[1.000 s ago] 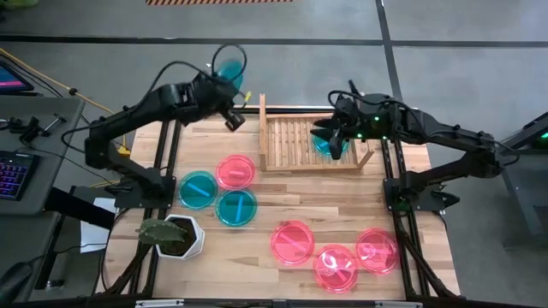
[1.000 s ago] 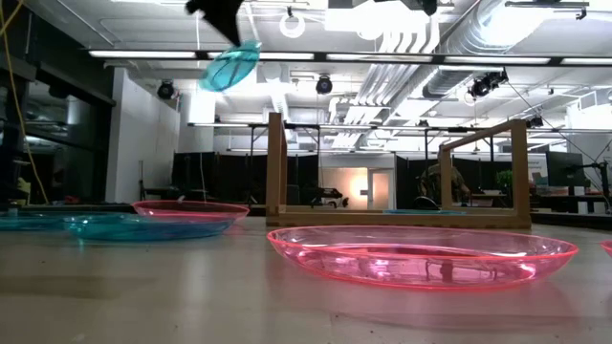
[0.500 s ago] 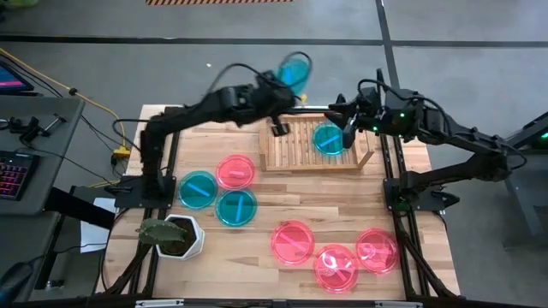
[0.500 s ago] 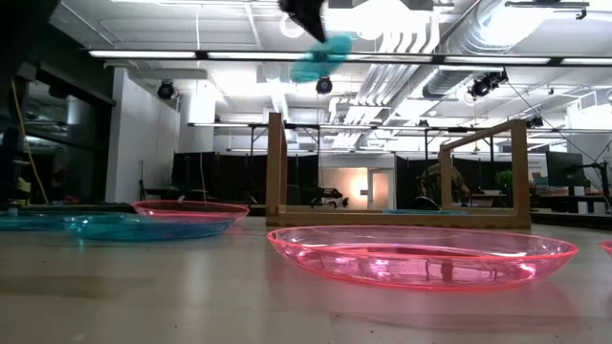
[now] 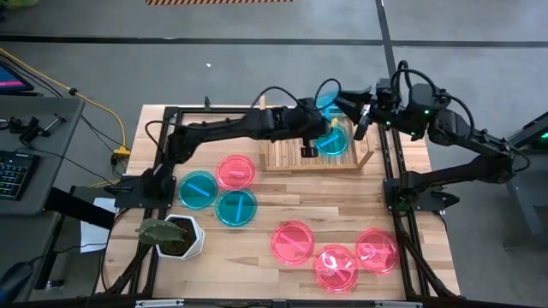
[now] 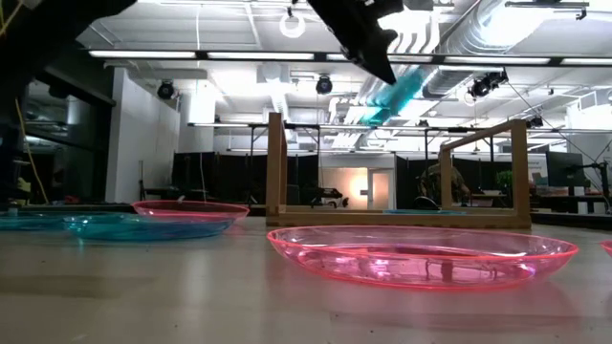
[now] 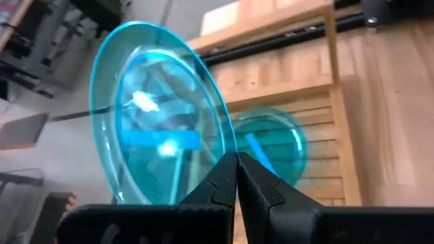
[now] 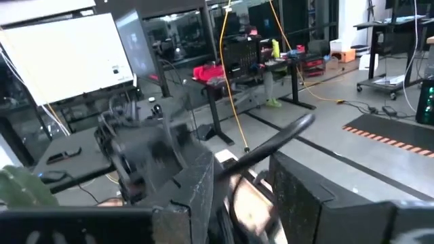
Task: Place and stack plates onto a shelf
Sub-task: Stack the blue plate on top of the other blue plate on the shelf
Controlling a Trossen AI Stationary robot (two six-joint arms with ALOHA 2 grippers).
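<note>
— Left tool (image 7: 236, 177)?
— Pinched on a tilted teal plate (image 7: 159, 118), held above the shelf (image 5: 291, 145), over another teal plate (image 5: 332, 139) lying on the slats.
— Right tool (image 5: 361, 109)?
— Just past the shelf's far corner; its fingers are part open.

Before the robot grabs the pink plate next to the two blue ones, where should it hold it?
By its thin raised rim. The pink plate lies flat on the table, so come from above and pinch the far edge, the side away from the blue plates and nearest the left gripper, now holding another plate.
</note>
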